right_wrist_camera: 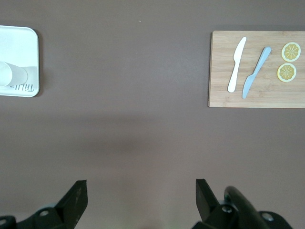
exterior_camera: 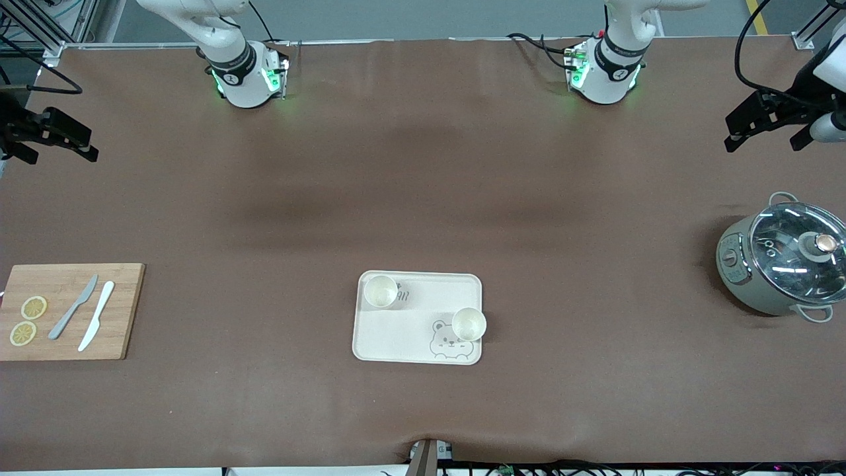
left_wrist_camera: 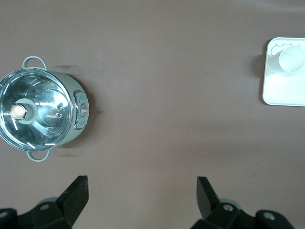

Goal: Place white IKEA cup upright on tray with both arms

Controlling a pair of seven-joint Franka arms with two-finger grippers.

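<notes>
Two white cups stood upright on the tray while both arms waited, pincers spread and empty.

Nearest the front camera, the cream tray (exterior_camera: 418, 338) lay toward the worktop's (exterior_camera: 423, 198) front edge, about midway along it. One white cup (exterior_camera: 468, 323) stood at the tray's edge toward the left arm's end, by the printed bear face (exterior_camera: 447, 342); the other white cup (exterior_camera: 381, 291) stood in the tray's corner farther from the camera, toward the right arm's end. A wooden cutting board (exterior_camera: 69, 311) at the right arm's end carried a white knife (exterior_camera: 96, 324), a grey knife (exterior_camera: 73, 316) and two lemon slices (exterior_camera: 28, 320). A lidded electric pot (exterior_camera: 780, 258) sat at the left arm's end. The left pincer (left_wrist_camera: 142, 195) hung over bare worktop near the pot, fingers apart; the right pincer (right_wrist_camera: 141, 196) hung over bare worktop near the board, fingers apart.
</notes>
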